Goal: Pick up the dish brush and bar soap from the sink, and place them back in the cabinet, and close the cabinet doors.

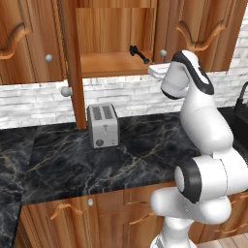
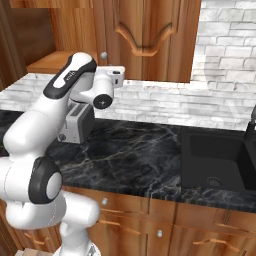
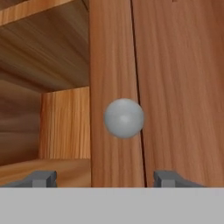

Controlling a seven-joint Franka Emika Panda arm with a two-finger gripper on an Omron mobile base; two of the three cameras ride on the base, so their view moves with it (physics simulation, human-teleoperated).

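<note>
- The claw (image 3: 100,178) stands open, its fingertips wide apart, facing a round silver knob (image 3: 124,118) on a cabinet door (image 3: 116,52).
- The dish brush (image 1: 138,53) lies on the open cabinet's shelf (image 1: 109,64).
- A toaster (image 1: 102,125) sits on the black marble surface (image 1: 135,155).
- The sink (image 2: 220,160) lies to the right.

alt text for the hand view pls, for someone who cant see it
A round silver knob sits dead ahead on the edge of a reddish-brown cabinet door, framed between the open gripper's two dark fingertips. To the left, the open cabinet shows its wooden shelf and inner walls.
</note>
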